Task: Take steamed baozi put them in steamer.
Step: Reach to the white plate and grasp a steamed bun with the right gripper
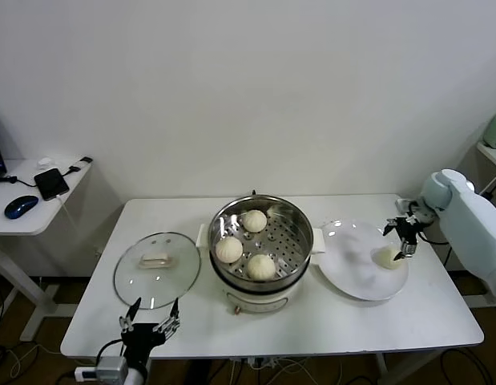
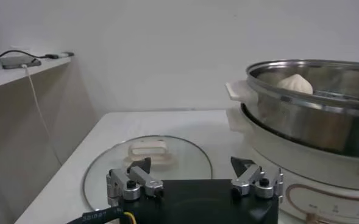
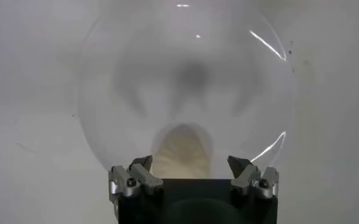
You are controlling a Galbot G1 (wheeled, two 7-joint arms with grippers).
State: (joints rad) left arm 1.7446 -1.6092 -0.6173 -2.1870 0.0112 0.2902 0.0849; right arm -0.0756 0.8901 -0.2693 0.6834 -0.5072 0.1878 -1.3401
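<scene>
Steamer (image 1: 292, 241), round steel pot at table centre, mouth upward, holds three steamed baozi (image 1: 229, 249) dome-up on its perforated tray; round things, so no long axis shows. Fourth bun (image 1: 387, 257) lies on the right part of the white plate (image 1: 352, 273), right of the steamer, right gripper (image 1: 405, 243) directly over it, fingers wide, not gripping. Left gripper (image 1: 151, 319) hangs at the near edge beside the glass lid (image 1: 143, 281), fingers wide, empty.

Pale blue-white right arm (image 1: 472, 216); black gripper bodies with silver, black-screwed jaws
</scene>
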